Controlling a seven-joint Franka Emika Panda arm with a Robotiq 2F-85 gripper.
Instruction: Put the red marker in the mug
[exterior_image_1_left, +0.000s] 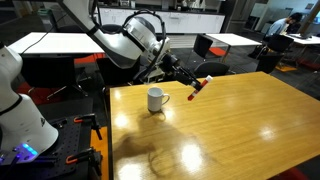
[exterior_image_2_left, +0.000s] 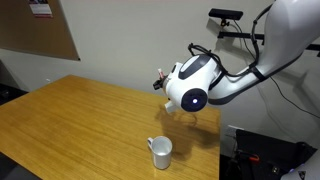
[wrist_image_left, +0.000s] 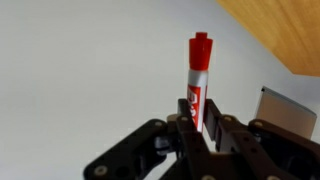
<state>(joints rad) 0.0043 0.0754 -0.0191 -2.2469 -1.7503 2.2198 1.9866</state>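
Note:
My gripper (wrist_image_left: 198, 128) is shut on the red marker (wrist_image_left: 198, 75), which sticks out past the fingertips with its red cap away from the camera. In an exterior view the gripper (exterior_image_1_left: 193, 90) holds the marker (exterior_image_1_left: 200, 86) in the air above the wooden table (exterior_image_1_left: 240, 130), to the right of the white mug (exterior_image_1_left: 157, 98). The mug stands upright on the table, apart from the gripper. In the other exterior view the mug (exterior_image_2_left: 160, 152) is near the table's front edge, and the arm's wrist (exterior_image_2_left: 190, 85) hangs above and behind it; the marker is barely visible there.
Black chairs (exterior_image_1_left: 210, 45) and white tables (exterior_image_1_left: 60, 42) stand behind the wooden table. A white robot base (exterior_image_1_left: 20, 110) is beside it. A corkboard (exterior_image_2_left: 40, 30) hangs on the wall. A strip of wooden table (wrist_image_left: 280, 30) shows in the wrist view's corner.

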